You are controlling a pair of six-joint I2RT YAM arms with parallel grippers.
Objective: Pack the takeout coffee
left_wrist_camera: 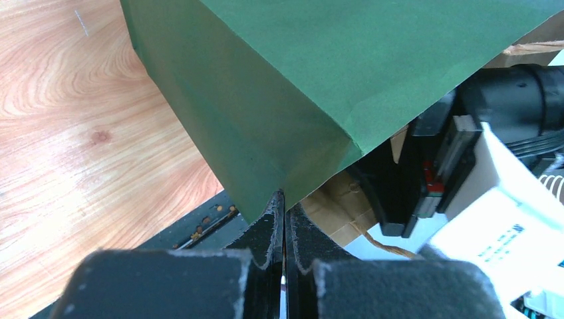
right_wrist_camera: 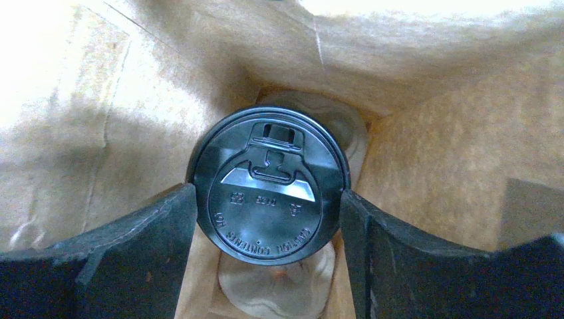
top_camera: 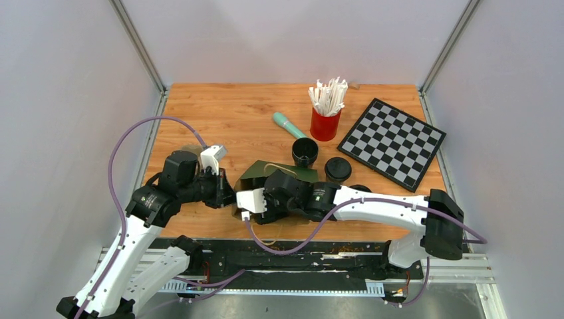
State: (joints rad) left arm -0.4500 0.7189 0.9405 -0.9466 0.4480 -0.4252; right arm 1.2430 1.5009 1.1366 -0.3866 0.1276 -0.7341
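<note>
A green paper bag [top_camera: 256, 174] with a brown inside stands upright on the wooden table. My left gripper [left_wrist_camera: 284, 199] is shut on the edge of the bag's [left_wrist_camera: 299, 86] mouth. Inside the bag [right_wrist_camera: 432, 166] is the takeout coffee cup, seen end-on by its black lid [right_wrist_camera: 268, 186]. My right gripper [right_wrist_camera: 267, 194] reaches in, its two fingers pressed against either side of the lid. A pale rounded thing [right_wrist_camera: 279, 286] lies at the bag's bottom behind the cup. In the top view the right fingers are hidden in the bag.
Behind the bag stand an open black cup [top_camera: 304, 151] and a loose black lid [top_camera: 337, 169]. Farther back are a red cup of white sticks [top_camera: 325, 123], a teal tube [top_camera: 288, 124] and a chessboard [top_camera: 392, 141] at the right.
</note>
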